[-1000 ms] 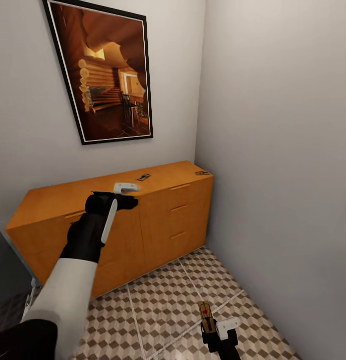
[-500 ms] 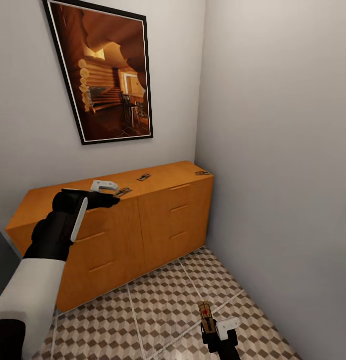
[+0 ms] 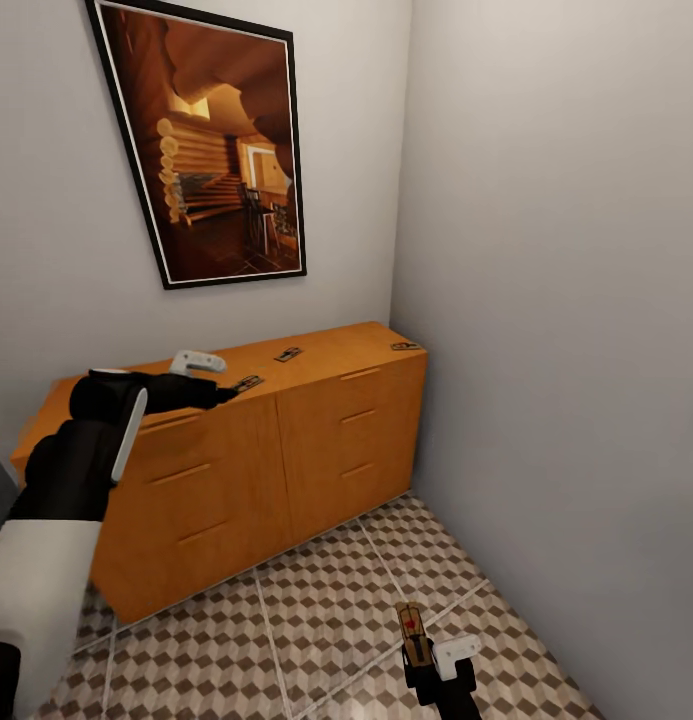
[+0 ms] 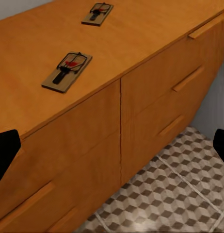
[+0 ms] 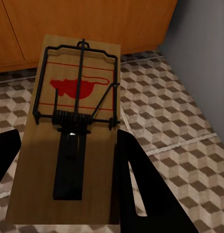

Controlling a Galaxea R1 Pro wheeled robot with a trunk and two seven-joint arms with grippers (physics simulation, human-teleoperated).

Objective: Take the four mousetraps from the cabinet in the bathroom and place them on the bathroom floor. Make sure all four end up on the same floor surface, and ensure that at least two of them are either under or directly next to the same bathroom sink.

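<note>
Pinching a mousetrap (image 5: 73, 141) lengthwise, right fingers (image 5: 141, 189) point it toward the cabinet (image 5: 88, 29).

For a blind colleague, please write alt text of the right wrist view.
The right tool holds a tan mousetrap with dark wire and a red spot, above the cube-patterned floor tiles. The orange-brown cabinet stands behind.

walls: plain grey, corner | framed cabin picture (image 3: 214, 140) on left wall

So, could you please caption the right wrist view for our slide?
Right tool holding a mousetrap above the cube-patterned bathroom floor, cabinet behind.
</note>
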